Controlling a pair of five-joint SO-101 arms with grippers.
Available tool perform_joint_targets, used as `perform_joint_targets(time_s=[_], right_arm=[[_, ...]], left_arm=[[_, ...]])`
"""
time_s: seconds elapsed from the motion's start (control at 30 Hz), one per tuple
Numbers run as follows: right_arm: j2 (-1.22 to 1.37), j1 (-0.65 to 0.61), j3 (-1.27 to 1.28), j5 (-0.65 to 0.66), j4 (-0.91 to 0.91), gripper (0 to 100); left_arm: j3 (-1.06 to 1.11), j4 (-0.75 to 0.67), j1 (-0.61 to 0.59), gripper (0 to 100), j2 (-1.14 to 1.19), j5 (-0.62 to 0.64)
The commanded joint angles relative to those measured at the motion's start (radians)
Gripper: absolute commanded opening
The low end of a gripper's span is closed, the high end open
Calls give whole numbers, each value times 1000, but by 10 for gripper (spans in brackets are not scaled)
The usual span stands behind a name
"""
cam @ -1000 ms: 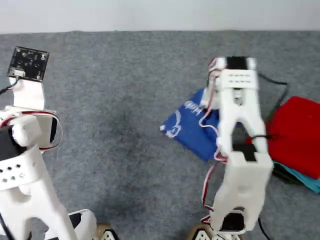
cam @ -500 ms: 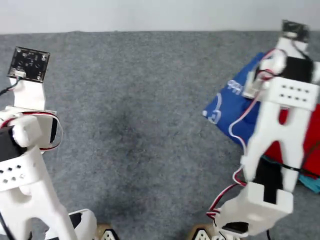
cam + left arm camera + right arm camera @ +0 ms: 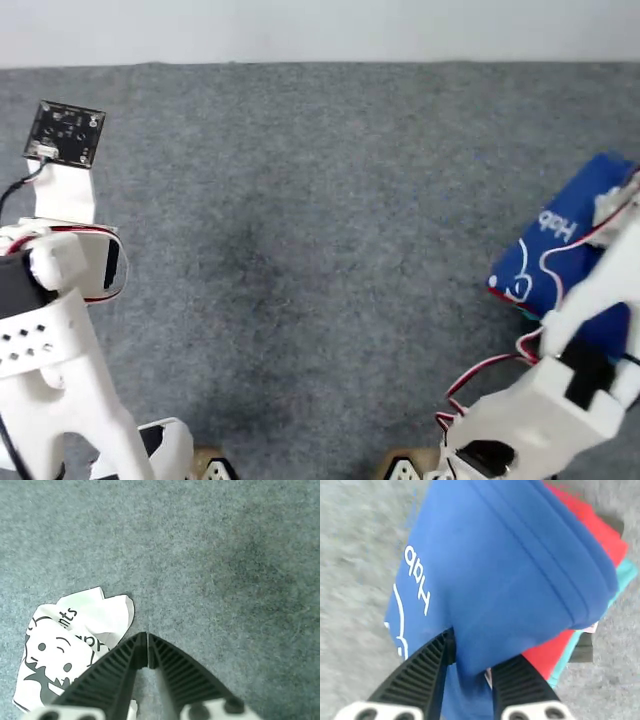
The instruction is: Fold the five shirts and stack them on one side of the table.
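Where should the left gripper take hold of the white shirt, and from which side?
Probably the free corner of the white shirt beside the left gripper, coming down from above: the shirt lies crumpled on the table, so only a loose edge can be pinched.

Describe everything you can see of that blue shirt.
The blue shirt is soft cloth, folded into a bundle with stitched seams along one rounded edge and white lettering and line art on top. It sits at the table's right side over a red shirt and a teal shirt. The right arm's jaws pinch a fold of it.
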Motion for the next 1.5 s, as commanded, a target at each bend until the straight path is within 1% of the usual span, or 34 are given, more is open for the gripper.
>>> perform_joint_targets(time_s=[0.0,0.1,0.23,0.3,0.4,0.47,0.53,0.6,0.63,0.67,0.7,0.77,0.8,0.97,1.03,1.1,1.17,1.23,1.37,1.47], right_arm=[[50,70,-43,95,-5,42],[88,127,-43,95,-44,151],[87,156,-100,2,-38,324],[82,166,-190,-34,-25,347],[68,159,-313,-41,19,325],[68,134,-334,-41,36,270],[77,110,-318,-41,36,158],[96,97,-285,-38,25,9],[111,97,-267,-23,19,7],[131,104,-256,0,22,45],[156,120,-252,25,22,55],[214,160,-250,83,-2,21],[248,182,-250,120,-35,4],[446,282,-250,293,-239,9],[513,303,-252,336,-300,9],[535,309,-278,351,-315,9],[524,309,-341,350,-269,9],[492,303,-446,350,-170,9],[438,248,-638,350,44,9],[394,236,-646,348,41,9]], left_arm=[[-4,15,-6,13,-29,-5],[-4,15,-6,13,-29,-5],[-4,15,-6,13,-29,-3],[-4,15,-6,13,-29,-2],[-4,15,-6,13,-29,-2],[-4,15,-6,13,-29,-2],[-4,15,-6,13,-29,-2],[-4,15,-6,13,-29,-2],[-4,15,-6,13,-29,-2],[-4,15,-6,13,-29,-2],[-4,15,-6,13,-29,-2],[-4,15,-5,13,-29,-2],[-4,15,-3,13,-29,-2],[-4,15,-2,13,-31,-2],[-2,15,-2,13,-31,0],[-2,15,0,13,-31,0],[-2,15,0,13,-31,0],[-2,15,0,13,-31,0],[-2,15,0,13,-31,0],[-2,15,0,13,-31,0]])
